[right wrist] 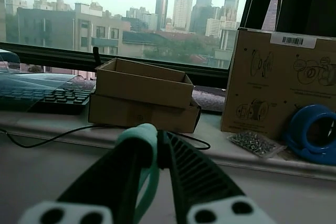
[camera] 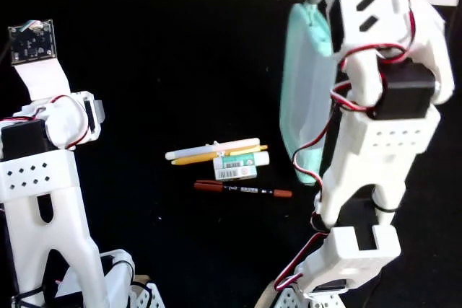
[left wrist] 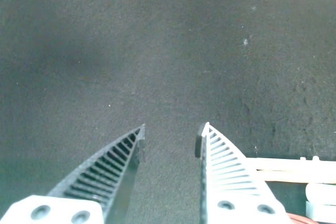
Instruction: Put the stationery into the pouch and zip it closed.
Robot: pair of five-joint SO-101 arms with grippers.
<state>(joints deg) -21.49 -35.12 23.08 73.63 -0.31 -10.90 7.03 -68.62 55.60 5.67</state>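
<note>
The stationery lies in a small heap mid-table: a white pen (camera: pixel 213 148), a yellow pencil (camera: pixel 216 155), a labelled eraser (camera: pixel 237 170) and a brown-red pen (camera: pixel 242 189) in front. The mint-green pouch (camera: pixel 307 84) hangs upright off the mat at the right, to the right of the heap. My right gripper (right wrist: pixel 157 137) is shut on the pouch's strap loop and points out at the room. My left gripper (left wrist: pixel 173 129) stands open over bare black mat, nothing between its fingers. The pale pens (left wrist: pixel 294 166) lie just beside one fingertip.
A black mat (camera: pixel 180 55) covers the table up to a white edge at the back. The left arm's white body (camera: pixel 43 178) stands front left, the right arm's (camera: pixel 375 149) front right. Cardboard boxes (right wrist: pixel 142 95) sit on a sill beyond.
</note>
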